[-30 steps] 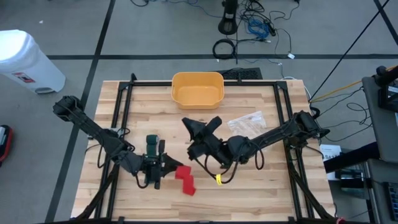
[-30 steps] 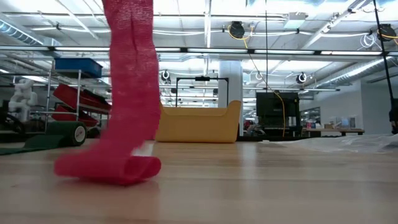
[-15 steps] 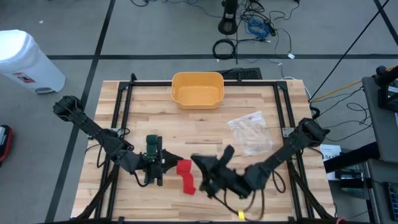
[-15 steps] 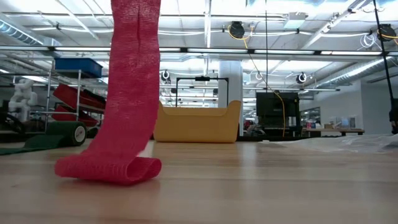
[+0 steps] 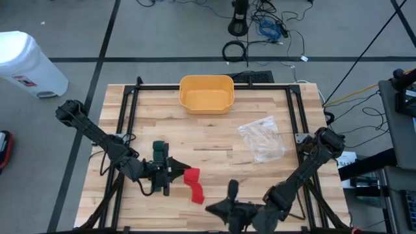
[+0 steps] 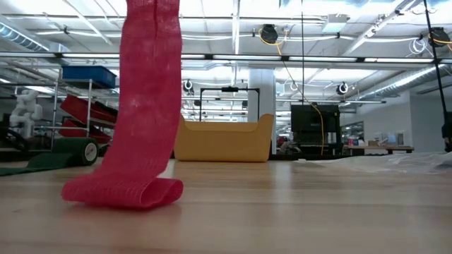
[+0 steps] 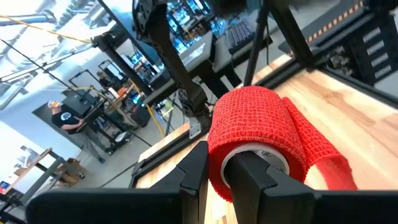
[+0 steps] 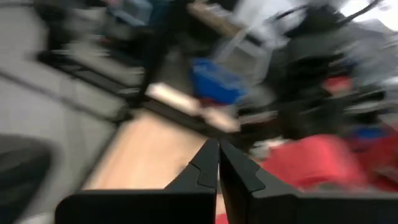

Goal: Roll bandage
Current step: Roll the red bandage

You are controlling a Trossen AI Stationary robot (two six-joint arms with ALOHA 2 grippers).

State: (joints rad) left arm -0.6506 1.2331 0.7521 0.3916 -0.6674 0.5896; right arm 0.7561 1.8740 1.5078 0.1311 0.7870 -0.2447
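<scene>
We are part-way through the rolling. In the lower left of the high view our left gripper (image 5: 174,173) holds the red bandage roll (image 5: 191,174) well above the wooden table (image 5: 214,133). The left wrist view shows how — one dark finger sits in the roll's white core (image 7: 258,157) and the other outside, pinching its wall, so the jaws stand only a little apart and clamped on the roll. A loose tail (image 5: 195,192) hangs from the roll to the boards; in the low view it drops down the left of the frame and ends in a flat fold (image 6: 123,192) lying on the table.

Our right gripper (image 5: 231,209) is at the bottom centre of the high view, near the table's front edge, jaws fully closed on nothing, apart from the tail.

We judge the winding is unfinished: a good stretch of bandage is still unrolled. The next move, we think, calls for the right gripper to open and take the loose tail — keeping it taut while the left turns the roll to gather the slack.
</scene>
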